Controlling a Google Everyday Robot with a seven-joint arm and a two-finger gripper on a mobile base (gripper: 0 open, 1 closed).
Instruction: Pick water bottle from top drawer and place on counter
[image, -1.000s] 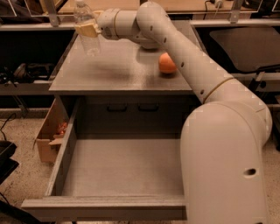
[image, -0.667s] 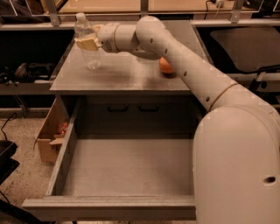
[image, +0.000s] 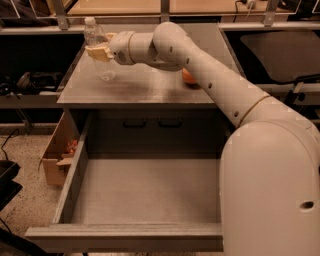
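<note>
The water bottle (image: 101, 65) is clear with a white cap and stands upright at the far left of the grey counter (image: 150, 89); its base is at or just above the surface. My gripper (image: 99, 51) reaches in from the right and is opening around the water bottle's upper body, with tan fingers (image: 95, 52) across the bottle. The top drawer (image: 60, 200) is pulled fully open below the counter, and its grey floor holds nothing.
An orange round object (image: 187, 76) sits on the counter's right part, partly behind my arm. A brown cardboard box (image: 52, 155) stands on the floor left of the drawer. Dark shelves and gear flank the cabinet. My arm's large base fills the lower right.
My gripper has lowered the water bottle over the counter's left part. The drawer has not moved.
</note>
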